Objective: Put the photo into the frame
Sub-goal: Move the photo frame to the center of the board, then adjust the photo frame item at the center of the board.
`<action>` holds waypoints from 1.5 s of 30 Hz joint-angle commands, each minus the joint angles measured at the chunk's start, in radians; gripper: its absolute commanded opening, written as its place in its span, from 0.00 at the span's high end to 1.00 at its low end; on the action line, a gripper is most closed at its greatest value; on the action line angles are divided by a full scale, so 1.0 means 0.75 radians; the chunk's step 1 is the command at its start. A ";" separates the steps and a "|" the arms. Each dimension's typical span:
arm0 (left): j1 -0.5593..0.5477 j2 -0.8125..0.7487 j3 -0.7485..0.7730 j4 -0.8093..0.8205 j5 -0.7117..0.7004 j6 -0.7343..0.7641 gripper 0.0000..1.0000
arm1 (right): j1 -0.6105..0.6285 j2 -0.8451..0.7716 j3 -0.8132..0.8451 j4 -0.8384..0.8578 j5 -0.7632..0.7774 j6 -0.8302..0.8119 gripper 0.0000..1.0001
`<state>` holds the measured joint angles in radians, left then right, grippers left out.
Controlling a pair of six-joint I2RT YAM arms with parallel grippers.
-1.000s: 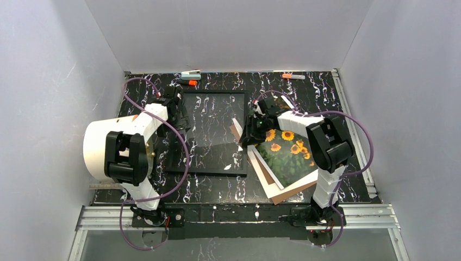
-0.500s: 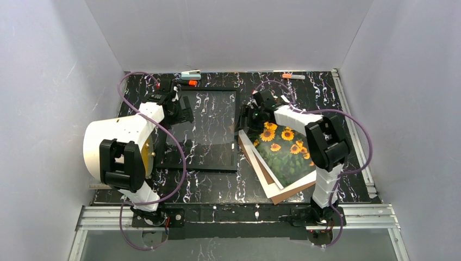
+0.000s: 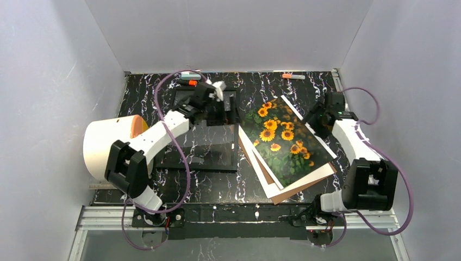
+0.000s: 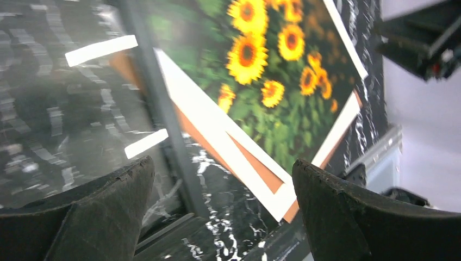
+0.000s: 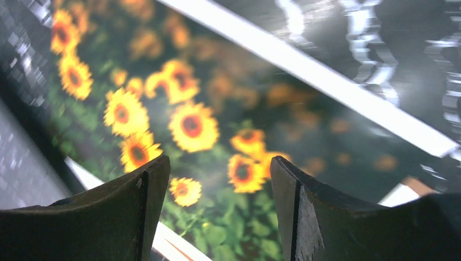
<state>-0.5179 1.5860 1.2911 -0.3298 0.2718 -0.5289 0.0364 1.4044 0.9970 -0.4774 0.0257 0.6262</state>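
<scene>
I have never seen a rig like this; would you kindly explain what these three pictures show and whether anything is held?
A robotic left arm and right arm are bolted at the near edge of a table. One picture looks down from above and behind them; the other two come from cameras on each wrist, looking out between that gripper's fingers. On the table lie a black frame and, right of it, a sunflower photo face up atop a brown board. The left gripper and right gripper are both open and hold nothing.
</scene>
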 commanded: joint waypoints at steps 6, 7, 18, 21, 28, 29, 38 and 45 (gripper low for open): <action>-0.328 0.250 0.112 0.246 0.152 -0.042 0.07 | -0.368 -0.087 -0.068 -0.384 0.320 0.124 0.12; -0.361 0.291 0.145 0.258 0.153 -0.034 0.08 | -0.408 -0.109 -0.090 -0.390 0.319 0.129 0.11; -0.546 0.681 0.390 0.378 0.226 0.034 0.13 | -0.591 -0.234 -0.335 -0.402 0.153 0.187 0.10; -0.549 0.728 0.371 0.396 0.226 0.034 0.15 | -0.614 -0.241 -0.399 -0.374 0.062 0.209 0.11; -0.549 0.797 0.398 0.217 0.044 0.107 0.16 | -0.638 -0.273 -0.554 -0.243 -0.124 0.247 0.10; -0.547 0.823 0.428 0.156 0.013 0.117 0.16 | -0.639 -0.271 -0.576 -0.170 -0.175 0.239 0.08; -0.482 1.089 0.803 -0.119 0.016 0.153 0.17 | -0.642 -0.161 -0.632 0.218 -0.429 0.122 0.08; -0.425 1.213 0.936 -0.136 0.114 0.149 0.17 | -0.642 -0.077 -0.584 0.418 -0.543 0.065 0.13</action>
<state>-0.8551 2.3981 1.9736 -0.3130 0.3317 -0.4278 -0.4522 1.2812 0.5777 -0.3466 -0.3035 0.7219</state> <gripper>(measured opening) 0.835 0.889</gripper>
